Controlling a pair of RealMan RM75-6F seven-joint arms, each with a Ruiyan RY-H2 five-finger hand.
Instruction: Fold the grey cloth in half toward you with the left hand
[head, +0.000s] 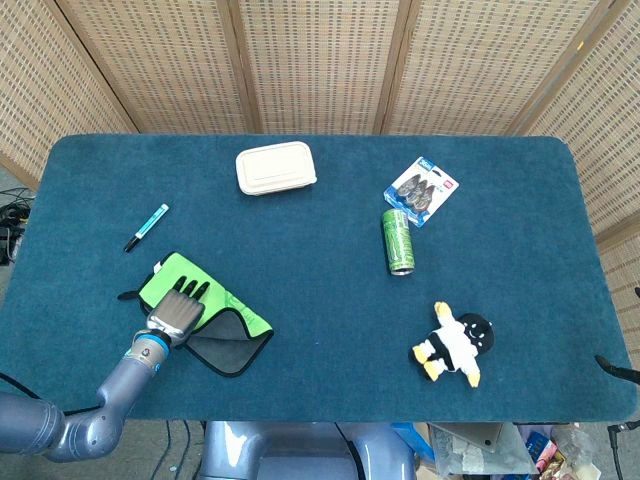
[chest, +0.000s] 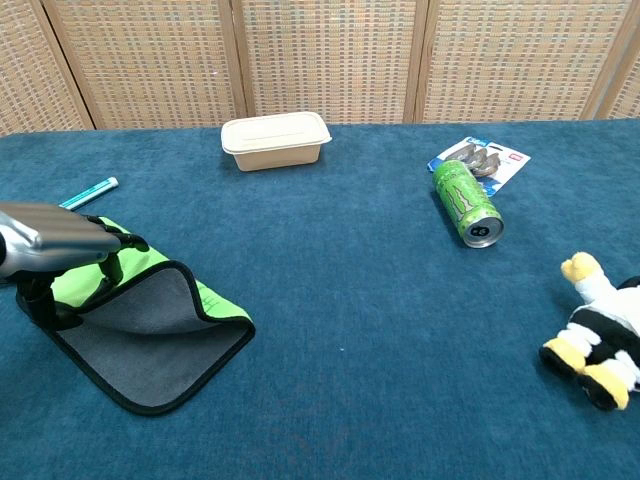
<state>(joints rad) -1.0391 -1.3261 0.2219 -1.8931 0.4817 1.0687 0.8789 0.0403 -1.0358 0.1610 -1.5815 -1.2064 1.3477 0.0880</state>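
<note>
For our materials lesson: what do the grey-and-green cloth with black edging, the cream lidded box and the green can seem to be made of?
Grey-and-green cloth with black edging: soft matte fabric, perhaps microfibre; it bends limply.
Cream lidded box: matte moulded pulp or plastic, rounded corners; unclear which.
Green can: probably metal, with a silvery rim and a glossy printed side.

A staged robot test station rather than a lived-in room. A table (head: 320, 300) covered edge to edge in blue carpet-like fabric stands before folding woven-cane screens (head: 320, 60) that close off the background. Cables (head: 12, 225) trail on the floor at the left edge, and unrelated props lie well apart: a lidded container (head: 276, 167), a can (head: 398, 241), a plush doll (head: 455, 343).
</note>
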